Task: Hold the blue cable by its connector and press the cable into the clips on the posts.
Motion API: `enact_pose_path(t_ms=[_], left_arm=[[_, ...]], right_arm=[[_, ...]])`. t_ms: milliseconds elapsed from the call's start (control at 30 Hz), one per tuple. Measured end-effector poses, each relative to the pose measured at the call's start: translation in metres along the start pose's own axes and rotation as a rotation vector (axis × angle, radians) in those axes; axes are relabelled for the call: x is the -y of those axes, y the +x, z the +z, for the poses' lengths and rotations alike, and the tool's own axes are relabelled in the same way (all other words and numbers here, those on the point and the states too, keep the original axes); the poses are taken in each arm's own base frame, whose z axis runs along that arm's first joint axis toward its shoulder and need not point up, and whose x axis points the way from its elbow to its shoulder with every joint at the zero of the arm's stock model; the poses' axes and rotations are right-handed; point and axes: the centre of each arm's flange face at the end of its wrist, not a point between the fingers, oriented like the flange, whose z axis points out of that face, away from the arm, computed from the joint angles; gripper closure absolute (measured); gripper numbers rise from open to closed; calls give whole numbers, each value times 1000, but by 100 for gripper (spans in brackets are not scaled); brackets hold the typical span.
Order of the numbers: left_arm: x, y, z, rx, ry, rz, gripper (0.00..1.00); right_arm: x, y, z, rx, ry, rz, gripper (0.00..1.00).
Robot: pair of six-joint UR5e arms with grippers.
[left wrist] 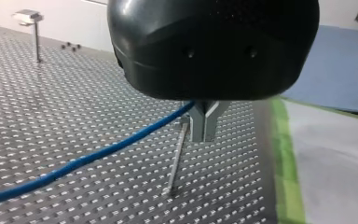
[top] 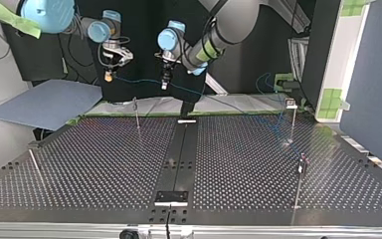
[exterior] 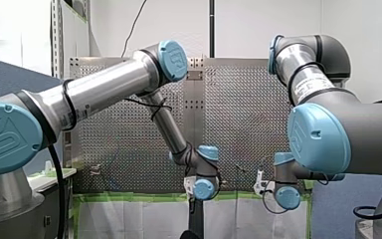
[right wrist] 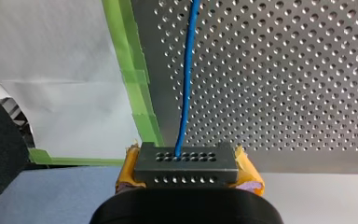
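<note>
Blue cable point(right wrist: 186, 70): leaves the connector and runs straight ahead of my right gripper's fingers, over the table. In the top view it spans in the air between the two grippers, then trails on toward the far-side posts.
Connector point(right wrist: 186, 163): a dark grey block with rows of small holes. It sits between the yellow pads point(right wrist: 248, 169), with the cable coming out of its upper row.
My right gripper point(right wrist: 187, 169): clamped on the connector, one pad pressed against each end of the block.
My left gripper point(left wrist: 205, 123): its metal fingers point(left wrist: 198, 123) are drawn together to a narrow seam. They pinch the cable, which comes out at one side of them and slopes down and away.
Post point(left wrist: 176, 161): a thin rod standing on the table just under the left fingers, beside the cable; contact cannot be told.
Clip point(left wrist: 28, 16): on top of a second post, well beyond the left fingers, with no cable in it.
Table point(left wrist: 74, 107): perforated metal, edged with green tape point(left wrist: 284, 154) beside the left fingers.
</note>
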Motion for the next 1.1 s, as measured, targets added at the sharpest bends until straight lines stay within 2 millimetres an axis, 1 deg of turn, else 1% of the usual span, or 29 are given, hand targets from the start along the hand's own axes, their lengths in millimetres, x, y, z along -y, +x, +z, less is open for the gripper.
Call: enact_pose_path(t_ms=[233, 333, 500, 633, 867, 1100], left_arm=[[8, 23, 6, -7, 16, 1, 100], [11, 29, 8, -12, 11, 12, 100], [19, 24, 17, 1, 8, 11, 100], [24, 18, 22, 8, 2, 16, 100], [28, 13, 26, 13, -27, 51, 100], [37, 4, 33, 33, -19, 55, 100]], right_arm=[[-5, 9, 20, -10, -10, -15, 100], [-6, 12, 27, -6, -13, -29, 100], [-10, 14, 32, 3, -22, -36, 100], [-15, 19, 42, -11, -28, -33, 100], [-22, 29, 59, -34, -23, -36, 100], [-29, 40, 76, -56, -33, -41, 100]])
